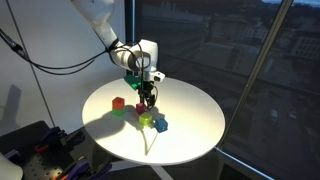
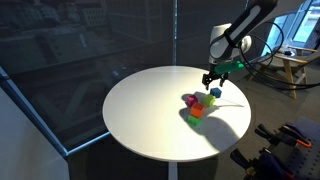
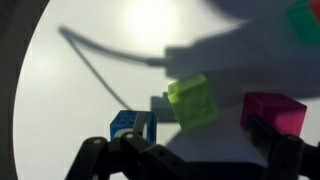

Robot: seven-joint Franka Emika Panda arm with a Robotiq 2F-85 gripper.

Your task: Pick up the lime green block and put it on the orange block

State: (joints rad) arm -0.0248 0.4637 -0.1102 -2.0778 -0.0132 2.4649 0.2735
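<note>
A round, smooth white surface [image 1: 190, 110] carried a loose cluster of small, hard-edged cubes with matte faces. The lime green block [image 3: 192, 100], a yellowish cube with crisp corners, sat flat on the surface, turned slightly askew in the wrist view so that two of its faces showed. It lay near the middle of that view, just ahead of the hand [image 3: 188, 150] and roughly between the two dark, angular fingers [image 3: 98, 156], touching neither of them.

The hand was open, its jaws spread wide and holding nothing. In an exterior view the hand [image 1: 147, 95] hung over the cluster, above the lime green block [image 1: 147, 120], at the end of a glossy white arm.

From the lime green block in the wrist view, a blue cube [image 3: 132, 124] sat near at 8 o'clock, apart from it, with pale marks on its face too blurred to read. A magenta-pink cube [image 3: 272, 110] stood at 3 o'clock, also apart, and a darker green cube [image 3: 305, 20] was cut off by the frame at 1 o'clock.

The orange block [image 1: 117, 102], an orange-red cube, sat on a green cube at about 10 o'clock from the lime green block in an exterior view, well apart from it. Hard shadows of the arm and cable crossed the pale tabletop.
</note>
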